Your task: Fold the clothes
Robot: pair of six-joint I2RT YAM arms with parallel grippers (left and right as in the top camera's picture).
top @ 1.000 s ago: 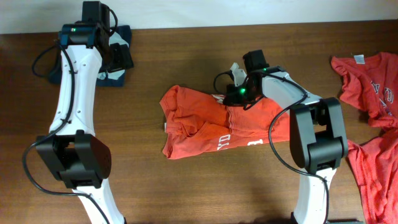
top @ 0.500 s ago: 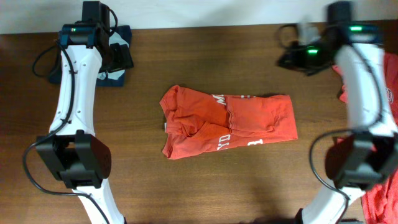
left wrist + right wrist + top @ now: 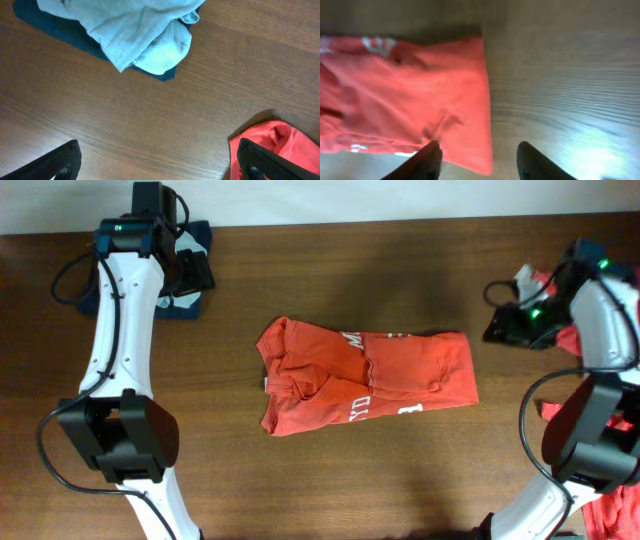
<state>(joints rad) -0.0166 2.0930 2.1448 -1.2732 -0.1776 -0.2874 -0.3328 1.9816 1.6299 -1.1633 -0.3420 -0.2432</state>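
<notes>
One folded orange-red T-shirt (image 3: 365, 380) and one bluish clothes heap (image 3: 135, 35) were seen on the table (image 3: 330, 480), with left gripper (image 3: 160, 165) and right gripper (image 3: 480, 160) each spread, nothing grasped.

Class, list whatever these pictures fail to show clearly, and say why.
- Print on the middle T-shirt: overhead, folds hide most letters.
- Right-hand shirts: overhead, cut by the edge, covered by the right arm.
- Grey cloth: left wrist, cut by the top edge.
- Right wrist view: blur smears everything.

Orange-red T-shirt (image 3: 400, 370) (white lettering), brown wood-grain table (image 3: 350, 270)
</notes>
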